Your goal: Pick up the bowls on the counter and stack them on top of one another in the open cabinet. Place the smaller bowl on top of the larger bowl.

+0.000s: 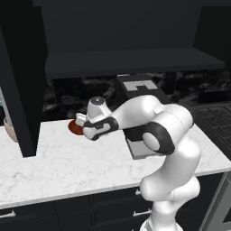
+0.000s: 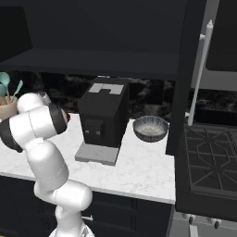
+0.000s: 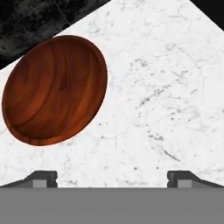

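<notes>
Fingers (image 3: 43, 178) spread wide apart, clamped on nothing, poised over bare marble with the smaller bowl (image 3: 54, 89) up and to the left of them in the hand view, off the line between the tips. Judged as the approach to the first pick: reaching for the red-brown bowl, not yet centred on it. Next move calls for shifting the hand toward the bowl until one tip clears its rim inside and the other outside, then lowering and closing; a shallow glossy rim probably leaves little to bite on, so a slip is possible.

Left to right along the worktop (image 1: 67, 167): a pale tan utensil crock at the far left edge, holding teal utensils; the red-brown bowl (image 1: 74, 128) empty, half hidden behind the wrist; a black coffee machine (image 2: 102, 118) in the middle; the larger bowl (image 2: 150, 128), grey and speckled, empty, well apart to the right near the stove (image 2: 206, 162). Above, the open cabinet (image 1: 135, 61) with its dark shelf board holding neither bowl as yet.
</notes>
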